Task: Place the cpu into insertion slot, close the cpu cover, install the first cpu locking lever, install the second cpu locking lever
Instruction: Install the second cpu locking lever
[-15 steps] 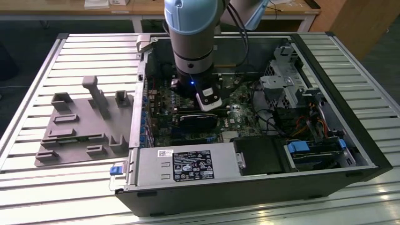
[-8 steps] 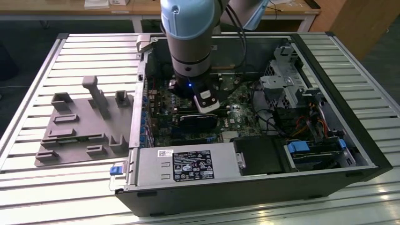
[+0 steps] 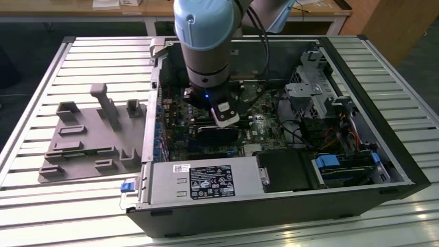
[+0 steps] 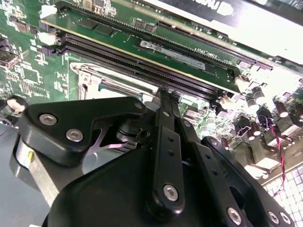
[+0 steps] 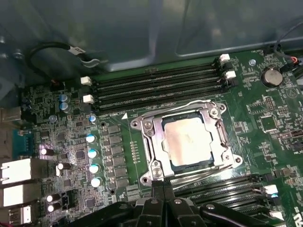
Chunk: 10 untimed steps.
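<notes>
While your gripper hangs just over the near edge of the socket, its 2 fingers stand pressed together with nothing between them, so read them as narrow and empty. In the first wrist view the fingertips sit close to the socket's edge, beside the thin wire of a locking lever that runs along that side; whether they touch it, you cannot tell.

Look outward and you find the cpu already seated in the socket, its silvery-tan top showing through the square window of the cpu cover, which lies flat over it. So steps 1 and 2 look done, and you are, by my judgement, on the lever work. That work would call for a steady push on the wire, sideways under its hook, without scraping the memory slots nearby.

In the exterior view the arm reaches down into the open computer case, above the motherboard.
</notes>
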Each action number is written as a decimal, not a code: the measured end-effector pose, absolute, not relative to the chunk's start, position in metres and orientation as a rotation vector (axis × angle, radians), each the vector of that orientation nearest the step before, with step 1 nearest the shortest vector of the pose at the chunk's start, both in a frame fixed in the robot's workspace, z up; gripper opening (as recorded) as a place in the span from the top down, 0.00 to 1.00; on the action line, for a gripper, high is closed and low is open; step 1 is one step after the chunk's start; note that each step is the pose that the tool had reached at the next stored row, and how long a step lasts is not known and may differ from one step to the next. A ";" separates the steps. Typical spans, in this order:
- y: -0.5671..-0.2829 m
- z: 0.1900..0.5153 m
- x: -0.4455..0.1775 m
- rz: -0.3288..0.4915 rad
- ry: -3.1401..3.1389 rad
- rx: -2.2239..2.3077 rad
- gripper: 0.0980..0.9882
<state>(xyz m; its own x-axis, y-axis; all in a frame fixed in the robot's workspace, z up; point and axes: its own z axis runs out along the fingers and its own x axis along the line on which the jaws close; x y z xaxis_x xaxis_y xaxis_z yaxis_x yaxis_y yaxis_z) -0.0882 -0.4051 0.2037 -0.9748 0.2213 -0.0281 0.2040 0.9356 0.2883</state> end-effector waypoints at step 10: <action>-0.409 0.199 -0.091 0.499 3.028 0.328 1.00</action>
